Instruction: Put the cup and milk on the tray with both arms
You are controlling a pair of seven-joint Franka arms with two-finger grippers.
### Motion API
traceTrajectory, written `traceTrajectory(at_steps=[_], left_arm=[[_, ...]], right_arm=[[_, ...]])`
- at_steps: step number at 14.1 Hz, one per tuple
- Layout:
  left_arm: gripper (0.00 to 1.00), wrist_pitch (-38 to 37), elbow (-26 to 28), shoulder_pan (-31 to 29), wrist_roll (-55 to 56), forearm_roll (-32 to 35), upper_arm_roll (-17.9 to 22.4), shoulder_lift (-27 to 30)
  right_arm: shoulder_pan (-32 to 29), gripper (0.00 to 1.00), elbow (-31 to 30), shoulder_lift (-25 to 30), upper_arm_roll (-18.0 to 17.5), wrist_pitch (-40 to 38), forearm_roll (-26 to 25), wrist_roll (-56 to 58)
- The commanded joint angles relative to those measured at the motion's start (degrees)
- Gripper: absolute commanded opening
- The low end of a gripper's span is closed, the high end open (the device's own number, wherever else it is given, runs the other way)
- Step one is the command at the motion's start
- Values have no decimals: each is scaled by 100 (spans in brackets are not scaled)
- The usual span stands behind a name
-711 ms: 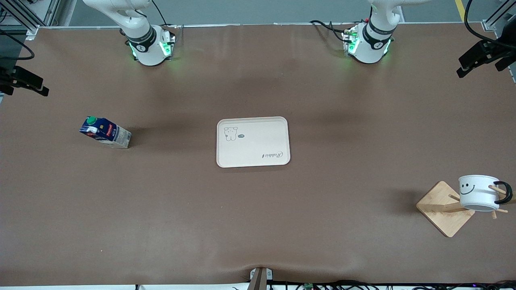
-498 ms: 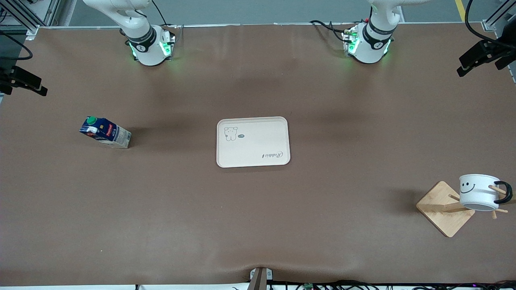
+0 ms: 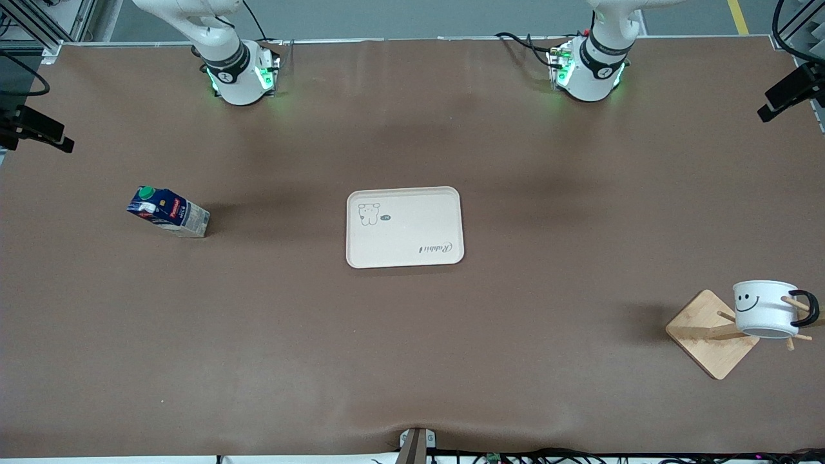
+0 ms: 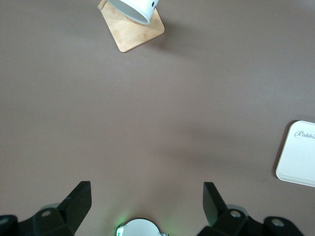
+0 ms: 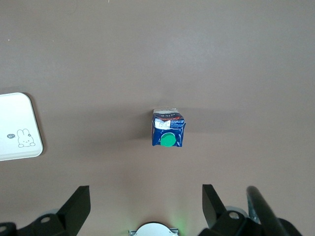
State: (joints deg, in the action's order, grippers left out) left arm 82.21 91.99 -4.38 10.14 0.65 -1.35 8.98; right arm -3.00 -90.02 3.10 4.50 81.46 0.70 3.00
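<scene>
The white smiley cup hangs tilted on a peg of a wooden rack at the left arm's end of the table, near the front camera; it also shows in the left wrist view. The dark-blue milk carton with its green cap stands at the right arm's end and shows in the right wrist view. The cream tray lies empty mid-table. My left gripper is open and empty, high over the table. My right gripper is open and empty, high over the table.
The rack's square wooden base sits under the cup. The green-lit arm bases stand along the table's top edge. My black grippers reach in at both ends of the table.
My left gripper at the left arm's end of the table has shifted outward toward the edge. The cup, milk and tray have not moved.
</scene>
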Motion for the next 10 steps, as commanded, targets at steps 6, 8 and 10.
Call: traceTrajectory(at_steps=[6,8,10], left_arm=[[100,2015,1170,-37,102,-21,-93,103],[100,2534,1627,-54,119,-21,-85,217],[100,3140,2154,-204,102,-21,-93,471]], right_arm=[[-324,100,-130,94,-37,-8,273,69],[-332,100,-130,94,-28,-43,273,78],[-350,100,-130,94,-28,-78,273,78]])
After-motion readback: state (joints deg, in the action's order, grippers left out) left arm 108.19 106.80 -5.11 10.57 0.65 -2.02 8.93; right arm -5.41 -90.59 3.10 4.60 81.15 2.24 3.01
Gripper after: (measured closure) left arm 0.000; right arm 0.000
